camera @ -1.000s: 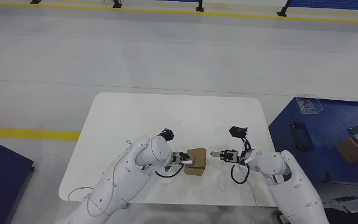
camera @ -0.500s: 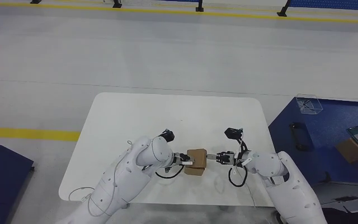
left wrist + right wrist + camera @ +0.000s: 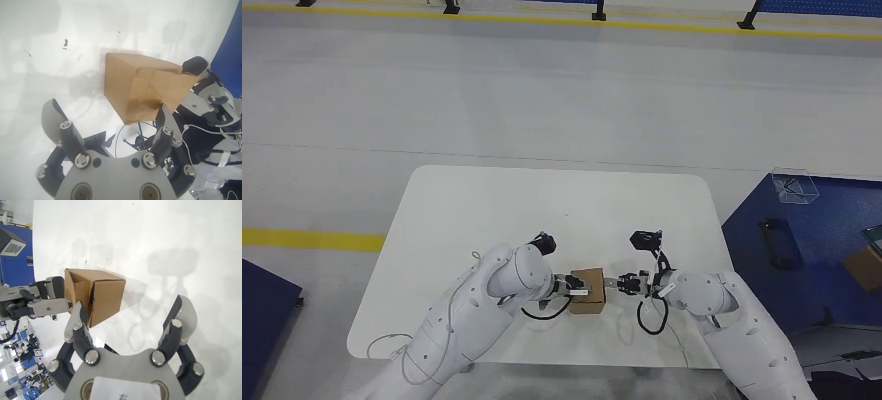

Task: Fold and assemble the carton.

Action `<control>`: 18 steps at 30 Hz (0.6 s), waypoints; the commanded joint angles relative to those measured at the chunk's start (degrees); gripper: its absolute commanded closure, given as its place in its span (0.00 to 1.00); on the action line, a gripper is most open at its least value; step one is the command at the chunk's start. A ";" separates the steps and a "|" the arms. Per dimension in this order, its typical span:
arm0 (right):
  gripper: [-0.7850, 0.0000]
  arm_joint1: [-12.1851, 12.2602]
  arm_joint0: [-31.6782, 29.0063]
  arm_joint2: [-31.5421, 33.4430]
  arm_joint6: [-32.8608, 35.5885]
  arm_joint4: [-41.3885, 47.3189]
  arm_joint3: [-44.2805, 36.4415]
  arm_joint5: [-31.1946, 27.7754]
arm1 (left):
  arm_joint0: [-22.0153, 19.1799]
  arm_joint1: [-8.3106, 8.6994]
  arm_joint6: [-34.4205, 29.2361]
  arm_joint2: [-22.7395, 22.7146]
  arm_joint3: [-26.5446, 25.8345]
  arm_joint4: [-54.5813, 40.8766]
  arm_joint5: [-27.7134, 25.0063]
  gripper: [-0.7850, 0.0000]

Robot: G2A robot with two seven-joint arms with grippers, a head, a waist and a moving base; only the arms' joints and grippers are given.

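The carton (image 3: 588, 290) stands on the worktop (image 3: 542, 210), near its front edge, between the two hands. The left hand (image 3: 106, 108) is spread wide and holds nothing, one finger touching the carton's end. The right hand (image 3: 129, 303) is likewise wide and empty, one finger at the loose end flaps (image 3: 82, 290). Brace with the left. Press the flaps in squarely with the right, so the carton neither skids nor turns.

Right gripper (image 3: 612, 284) now against carton (image 3: 587, 291).
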 commanded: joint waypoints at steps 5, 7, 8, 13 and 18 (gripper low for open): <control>0.00 -0.13 0.65 -0.23 -0.15 0.52 1.06 0.04 | -0.08 -0.20 0.22 0.30 0.73 -0.34 -0.16 0.00; 0.00 -0.05 0.60 0.27 -0.02 0.79 0.96 -0.20 | -0.08 -0.24 0.34 0.36 0.75 -0.36 -0.08 0.00; 0.00 0.01 0.48 0.60 0.06 1.02 0.82 -0.30 | -0.10 -0.26 0.35 0.41 0.77 -0.30 0.01 0.00; 0.00 0.29 -0.48 1.86 0.52 1.87 -0.94 -0.84 | -0.10 -0.33 0.45 0.65 0.62 -0.10 0.05 0.00; 0.00 0.40 -1.49 1.99 0.38 1.73 -2.61 -0.59 | 0.43 -0.18 1.13 0.22 -0.86 0.15 0.19 0.00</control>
